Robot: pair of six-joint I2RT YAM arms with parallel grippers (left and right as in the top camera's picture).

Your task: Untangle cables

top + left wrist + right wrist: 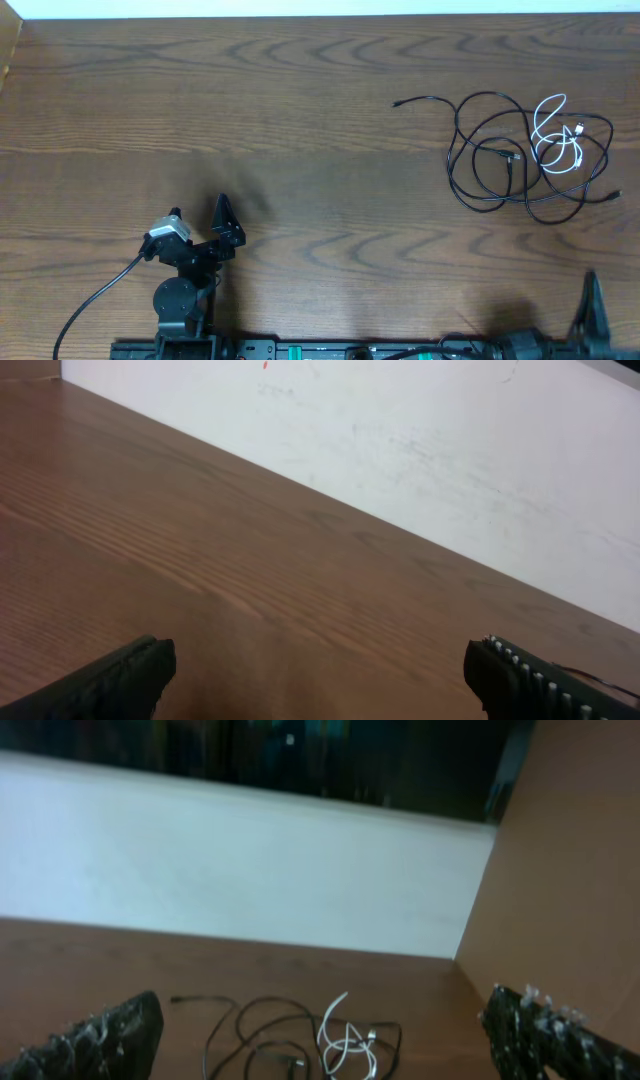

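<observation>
Cables (512,157) are in one loose tangle on the table (300,120), at about 2 o'clock from table centre in the overhead view.

Black cables (453,165): thin, several wide overlapping loops crossing each other. One free end trails out of the pile toward 10 o'clock with a small plug at the tip. Another end pokes out at 4 o'clock. A third plug sits inside the loops near the middle.

White cable (545,150): shorter, folded into small tight loops on the 3 o'clock side of the pile and overlapping the black strands. Can't tell which runs over which.

Left gripper (228,222): at 7 o'clock on the table, well apart from the pile. Jaws are wide apart with nothing between them. Its wrist view (320,680) shows bare wood, a white wall (450,450) and a bit of black cable at the right edge.

Right gripper (592,300): at 5 o'clock on the near edge, with the pile at roughly its 11 o'clock, not touching. In its wrist view (320,1035) the jaws are fully spread and empty. The black loops (215,1030) and white coil (345,1045) lie ahead on the table between the fingers.
</observation>
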